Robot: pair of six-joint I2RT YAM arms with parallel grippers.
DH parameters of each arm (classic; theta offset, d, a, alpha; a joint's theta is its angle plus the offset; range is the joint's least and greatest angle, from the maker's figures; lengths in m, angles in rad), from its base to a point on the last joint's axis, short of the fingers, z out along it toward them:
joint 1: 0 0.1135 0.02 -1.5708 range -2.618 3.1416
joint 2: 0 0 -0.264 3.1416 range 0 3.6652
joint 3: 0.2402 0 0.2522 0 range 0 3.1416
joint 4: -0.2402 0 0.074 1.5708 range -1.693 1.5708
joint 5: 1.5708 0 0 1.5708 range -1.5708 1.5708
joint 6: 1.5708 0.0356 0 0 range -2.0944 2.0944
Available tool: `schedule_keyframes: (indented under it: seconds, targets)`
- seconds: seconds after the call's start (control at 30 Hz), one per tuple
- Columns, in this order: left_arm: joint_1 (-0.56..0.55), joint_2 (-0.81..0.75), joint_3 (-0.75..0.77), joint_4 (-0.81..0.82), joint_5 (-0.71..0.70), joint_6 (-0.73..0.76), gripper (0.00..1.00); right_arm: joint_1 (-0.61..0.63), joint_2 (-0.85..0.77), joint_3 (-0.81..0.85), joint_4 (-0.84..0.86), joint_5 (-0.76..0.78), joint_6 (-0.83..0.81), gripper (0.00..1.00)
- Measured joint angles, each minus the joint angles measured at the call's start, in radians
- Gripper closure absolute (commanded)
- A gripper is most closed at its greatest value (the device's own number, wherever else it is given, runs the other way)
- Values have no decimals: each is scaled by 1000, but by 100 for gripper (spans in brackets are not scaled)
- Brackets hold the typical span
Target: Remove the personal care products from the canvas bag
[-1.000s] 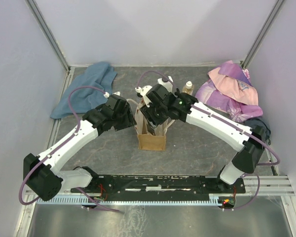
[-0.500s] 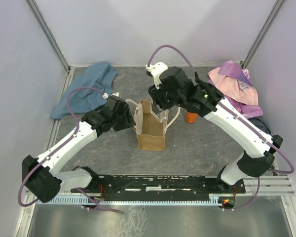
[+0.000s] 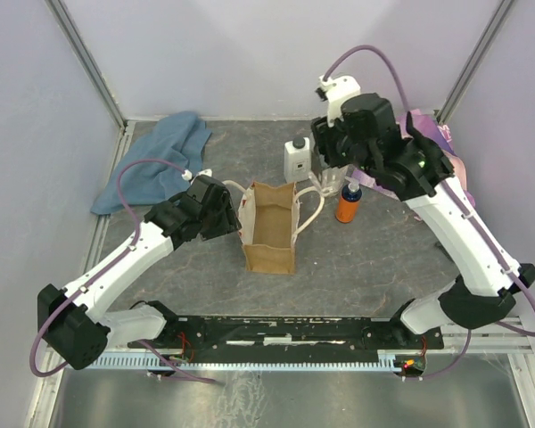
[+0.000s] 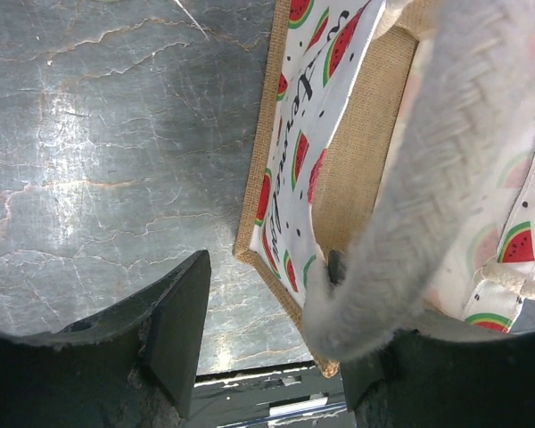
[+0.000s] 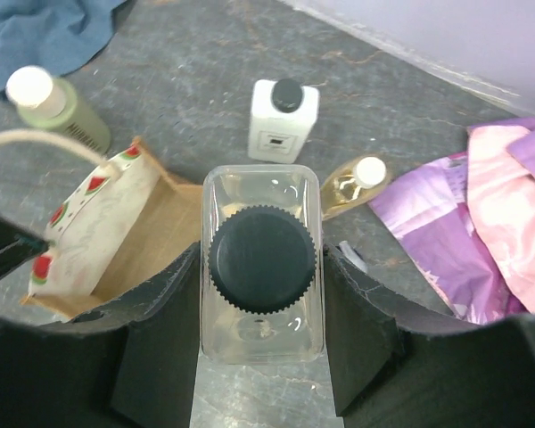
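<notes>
One canvas bag [image 3: 272, 257], two cloths (blue [image 3: 156, 165], pink-purple [image 5: 481, 205]), four bottles (white [image 3: 296, 160], orange [image 3: 347, 207], green [image 5: 67, 111], yellow [image 5: 348, 189]) and one clear jar [image 5: 261, 259].

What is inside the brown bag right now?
From above, the bag shows only bare brown fabric inside, with nothing lying in it. The strip of floor just behind its near wall is hidden from view.
</notes>
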Motion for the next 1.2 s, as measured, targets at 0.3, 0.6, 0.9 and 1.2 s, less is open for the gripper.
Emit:
schedule_keyframes:
  seconds: [0.3,0.6,0.9,1.2]
  targets:
    - [0,2,0,-8,-1,0,37,-159,-50,-172,76,-13,16,64]
    - [0,4,0,-11,-1,0,37,-180,-48,-452,213,-74,57,66]
    - [0,5,2,-11,0,0,37,-184,-21,-639,434,-55,109,68]
    - [0,5,2,-11,1,0,37,-189,9,-760,541,-40,160,58]
